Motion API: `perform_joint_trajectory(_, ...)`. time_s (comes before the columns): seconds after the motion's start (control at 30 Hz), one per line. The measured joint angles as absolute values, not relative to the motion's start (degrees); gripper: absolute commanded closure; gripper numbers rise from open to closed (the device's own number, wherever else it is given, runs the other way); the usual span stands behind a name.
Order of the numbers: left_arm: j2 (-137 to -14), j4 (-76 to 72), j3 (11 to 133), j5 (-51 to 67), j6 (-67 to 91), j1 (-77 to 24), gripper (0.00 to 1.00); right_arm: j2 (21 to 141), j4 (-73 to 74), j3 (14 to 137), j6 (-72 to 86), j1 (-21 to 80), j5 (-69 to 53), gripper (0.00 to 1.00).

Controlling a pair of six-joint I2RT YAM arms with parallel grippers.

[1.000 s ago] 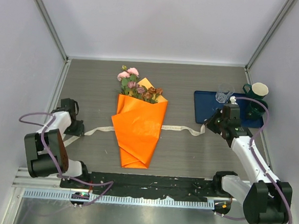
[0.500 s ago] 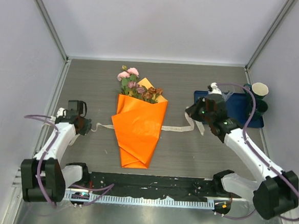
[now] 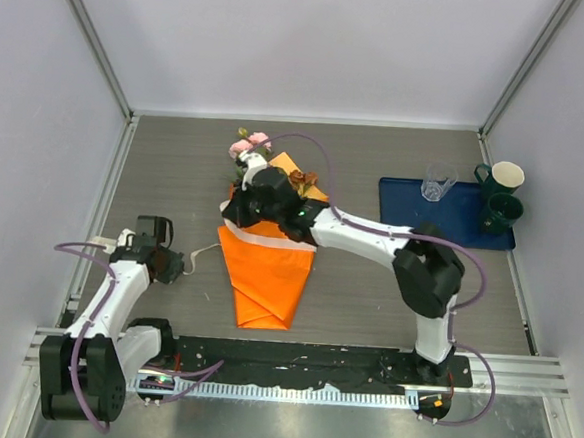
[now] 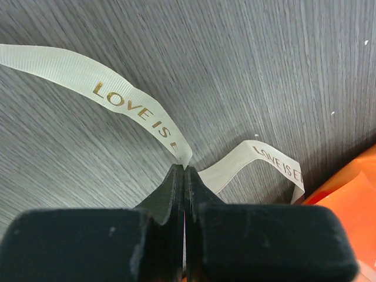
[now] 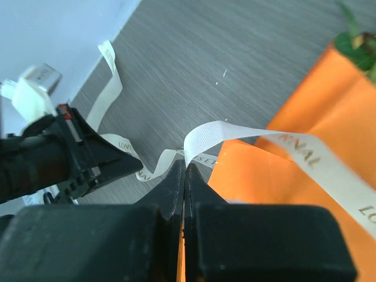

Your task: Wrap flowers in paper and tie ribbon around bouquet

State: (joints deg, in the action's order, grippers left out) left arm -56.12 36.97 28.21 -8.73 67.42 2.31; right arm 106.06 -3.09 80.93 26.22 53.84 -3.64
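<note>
The bouquet lies mid-table: a cone of orange paper (image 3: 268, 277) with pink and brown flowers (image 3: 251, 144) at its far end. The cream ribbon (image 3: 280, 240) runs across the cone's upper part. My right gripper (image 3: 234, 215) reaches over the cone's left edge, shut on the ribbon (image 5: 282, 141) at its tips (image 5: 184, 164), with the paper (image 5: 276, 200) just below. Left of the cone, my left gripper (image 3: 180, 266) is shut on the ribbon's other stretch (image 4: 129, 103) at its tips (image 4: 183, 169), low over the table. The paper's corner (image 4: 352, 188) shows at the right.
A blue tray (image 3: 403, 212) sits at the right with a clear glass (image 3: 437, 182) on it. A dark mug with a pale inside (image 3: 503, 177) and a dark green mug (image 3: 501, 212) stand by the tray's right end. Grey walls close the table on three sides.
My right arm swung left from beside the tray, drawing the ribbon across the paper cone. My left gripper closed on the ribbon and shifted slightly nearer.
</note>
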Motion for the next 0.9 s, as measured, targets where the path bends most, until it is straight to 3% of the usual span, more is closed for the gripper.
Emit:
perform_joint_trajectory(0.2,-54.26,37.87,28.12,-7.33,66.94,1.85,1.0,117.19,-2.24,86.91,25.58,54.81,-10.63,0.94)
perform_joint_trajectory(0.43,-47.94,36.93,24.67,-2.59,64.01,0.97,1.0,131.81,3.92,104.53,25.5,54.81,-20.32,0.76)
perform_joint_trajectory(0.57,-43.53,36.6,24.51,0.3,62.19,-0.45,1.0,133.58,7.46,107.55,28.01,54.33,-23.59,0.75)
perform_joint_trajectory(0.6,-42.37,36.58,24.51,1.02,61.91,-0.86,1.0,134.21,7.9,108.81,29.04,54.24,-24.53,0.73)
perform_joint_trajectory(0.63,-41.19,36.58,24.51,1.63,61.52,-1.15,1.0,134.78,7.84,109.86,29.85,54.13,-25.32,0.61)
perform_joint_trajectory(0.73,-38.06,36.53,24.51,3.42,60.9,-1.5,1.0,135.06,8.08,110.67,31.97,53.71,-26.68,0.51)
perform_joint_trajectory(0.9,-36.01,36.45,24.84,7.29,59.0,-2.09,1.0,132.97,8.08,107.13,34.02,52.31,-27.22,0.44)
